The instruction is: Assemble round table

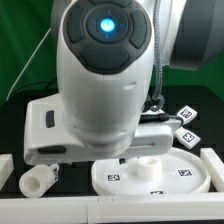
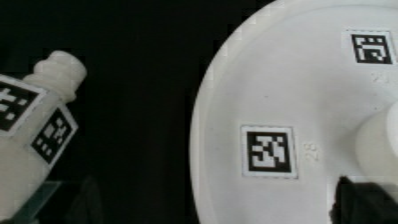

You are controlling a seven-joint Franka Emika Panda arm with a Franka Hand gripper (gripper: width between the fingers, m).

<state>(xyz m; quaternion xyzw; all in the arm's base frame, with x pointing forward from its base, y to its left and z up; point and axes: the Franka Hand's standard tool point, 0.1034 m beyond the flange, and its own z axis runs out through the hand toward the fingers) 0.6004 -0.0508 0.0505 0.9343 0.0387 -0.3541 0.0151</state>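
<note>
The large round disc [image 1: 165, 178] lies flat at the front of the table, with its central hub [image 1: 147, 160] pointing up. In the wrist view its rim and two tags fill one side [image 2: 294, 100]. The short cylinder leg [image 1: 37, 180] lies on its side to the exterior view's left of the disc, and it also shows in the wrist view [image 2: 39, 115]. A tagged white part, apparently the cross-shaped base [image 1: 187, 125], sits behind the disc at the exterior view's right. My gripper [image 1: 120, 159] [image 2: 205, 206] hangs low over the disc's rim. Its jaws are spread wide and empty.
White rails stand at the table's edges on the exterior view's left [image 1: 6, 166] and right [image 1: 212, 163]. My arm's bulk hides the middle of the table in the exterior view. A green backdrop stands behind.
</note>
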